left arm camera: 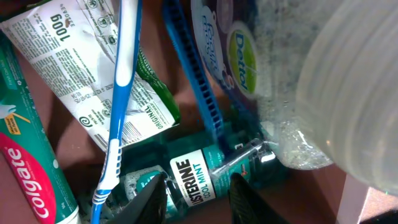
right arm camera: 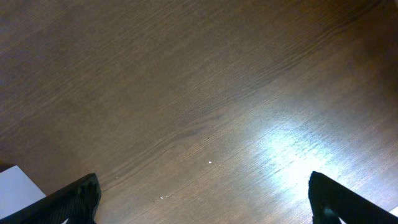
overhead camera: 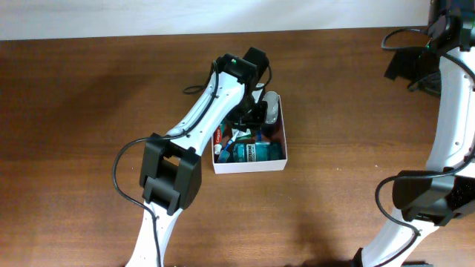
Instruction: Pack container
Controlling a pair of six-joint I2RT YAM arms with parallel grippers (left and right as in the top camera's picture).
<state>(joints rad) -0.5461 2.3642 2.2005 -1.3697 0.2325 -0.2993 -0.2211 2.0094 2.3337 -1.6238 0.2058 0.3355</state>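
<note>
On a dark wooden table (overhead camera: 89,111), the container (overhead camera: 249,167), a shallow white-walled box with a reddish inside, is seen at the centre from overhead. The left gripper (left arm camera: 198,199) is lowered into it. Its fingers (left arm camera: 149,200) are spread, both above a teal Listerine Cool Mint bottle (left arm camera: 193,179); whether the bottle is touched cannot be told. Packed around the bottle are a Colgate toothpaste tube (left arm camera: 25,168), a blue toothbrush (left arm camera: 118,106), a green-and-white packet (left arm camera: 81,74), a blue comb (left arm camera: 196,81) and a translucent bottle (left arm camera: 354,93) with a Dettol label. The right gripper (right arm camera: 202,190) is held well apart from the box over bare wood, its fingers (right arm camera: 78,202) opened wide.
</note>
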